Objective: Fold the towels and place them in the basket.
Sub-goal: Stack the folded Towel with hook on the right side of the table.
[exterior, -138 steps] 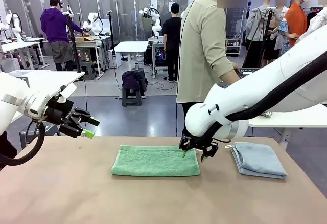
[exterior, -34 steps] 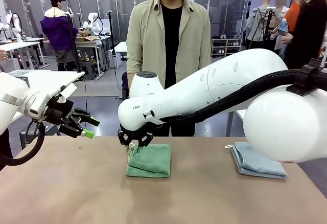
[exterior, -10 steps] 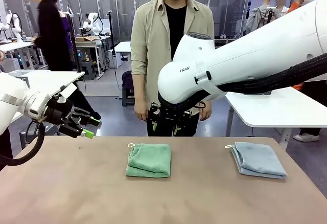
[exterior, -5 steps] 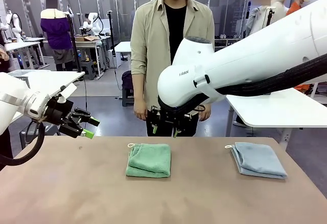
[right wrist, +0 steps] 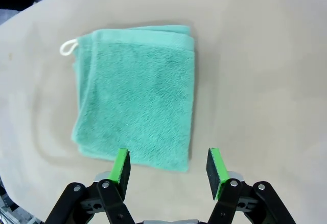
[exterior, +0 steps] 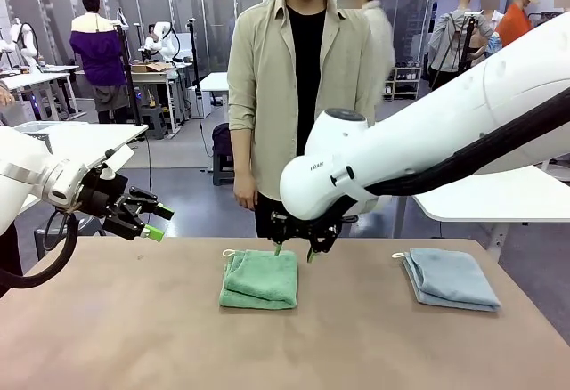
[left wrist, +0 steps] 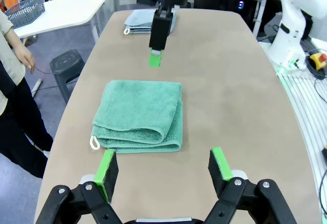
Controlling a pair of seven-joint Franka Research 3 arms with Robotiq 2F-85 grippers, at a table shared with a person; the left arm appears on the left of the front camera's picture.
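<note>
Showing the green towel (exterior: pixel 260 278) folded into a thick square near the middle of the table (exterior: pixel 134 337), with the right gripper (exterior: pixel 295 252) hanging just above its far right edge, fingers pointing down, spread well apart and holding nothing. In the right wrist view the two green pads (right wrist: pixel 121 165) straddle one edge of the towel (right wrist: pixel 135 93), whose white hanging loop (right wrist: pixel 67 46) lies at the far corner. The left gripper (exterior: pixel 153 223) waits above the table's left part, also wide open and empty; seen from its wrist, the towel (left wrist: pixel 140 114) shows a rolled fold along its near edge, and the blue towel (left wrist: pixel 140 19) lies folded well apart at the far end. In the front view the blue towel (exterior: pixel 450 278) sits at the right of the table, and a person (exterior: pixel 298 78) stands at the far side. A mesh basket (left wrist: pixel 23 10) rests on a neighbouring white table; whether it is the one meant cannot be told. Terry cloth of this kind is judged light, soft and limp, not slippery or fragile; lifted by one layer it would likely unfold, so the pinch should close over all layers at the fold.
</note>
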